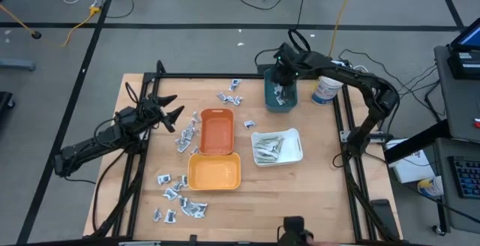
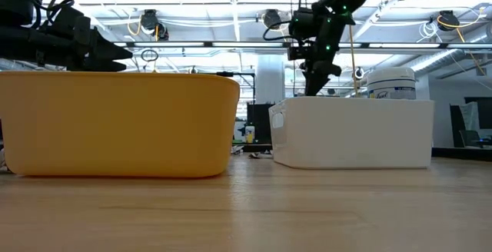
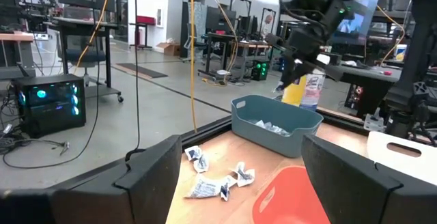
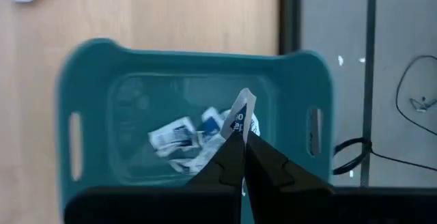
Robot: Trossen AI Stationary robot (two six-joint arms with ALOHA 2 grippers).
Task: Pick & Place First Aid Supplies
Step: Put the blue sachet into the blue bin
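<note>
- Right gripper point(image 4: 242, 136) above the teal tray point(image 4: 89, 80), at the desk's point(image 1: 315, 193) far right part, fingers clenched on one sachet point(image 4: 240, 115) that sticks up from the tips.
- More sachets point(image 4: 179, 136) heaped on the teal tray's floor, right under the held one.
- Left gripper point(image 1: 171, 106) over the desk's left side, fingers point(image 3: 147, 176) spread wide, nothing between them.
- Loose sachets point(image 1: 184, 137) just left of the orange tray point(image 1: 216, 132), between it and the left gripper.
- Another cluster point(image 1: 231, 96) on the far part of the desk, left of the teal tray; also seen in the left wrist view point(image 3: 217, 183).
- A further scatter point(image 1: 180, 197) near the desk's front left edge, beside the yellow tray point(image 1: 214, 172).
- One stray sachet point(image 1: 250, 124) between the orange tray and the white tray point(image 1: 292, 152).
- Pale strips point(image 1: 267, 148) piled inside the white tray.
- White tub point(image 1: 325, 90) upright just right of the teal tray, near the desk's edge.
- In the low view, yellow tray point(image 2: 115, 121) and white tray point(image 2: 354, 133) fill the foreground, contents hidden by their walls.
</note>
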